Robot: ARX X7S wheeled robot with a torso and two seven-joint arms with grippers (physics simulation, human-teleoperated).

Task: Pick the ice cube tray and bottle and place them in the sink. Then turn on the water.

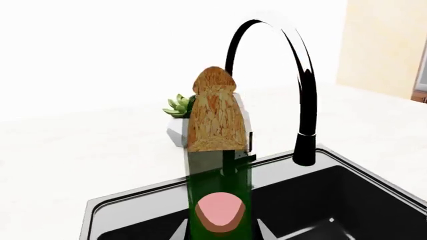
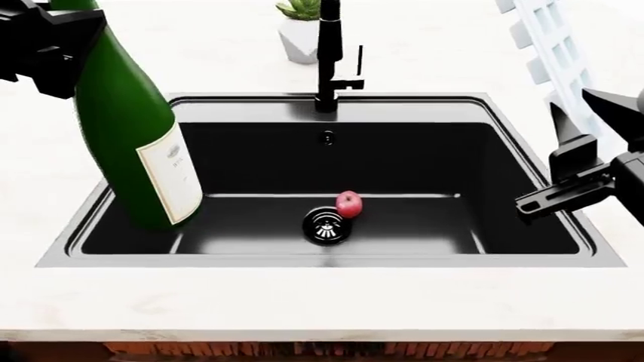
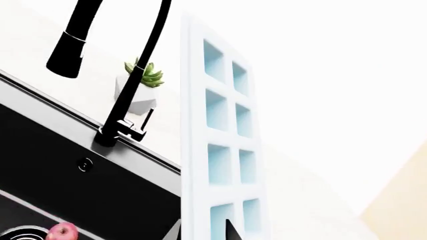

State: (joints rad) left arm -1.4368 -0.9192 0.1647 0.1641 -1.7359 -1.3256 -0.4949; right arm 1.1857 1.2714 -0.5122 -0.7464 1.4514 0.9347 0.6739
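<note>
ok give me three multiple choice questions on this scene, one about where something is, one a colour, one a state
1. Where is the apple?
A. on the countertop
B. in the sink beside the drain
C. in the right end effector

2. What colour is the bottle glass?
A. dark green
B. clear
C. brown

3. What is the left end effector doing?
A. hanging open over the drain
B. resting shut on the faucet
C. holding the bottle tilted over the sink's left side

Answers:
1 B, the apple lies on the basin floor next to the drain.
2 A, the head view shows green glass.
3 C, the bottle leans in its grip, base above the basin.
</note>
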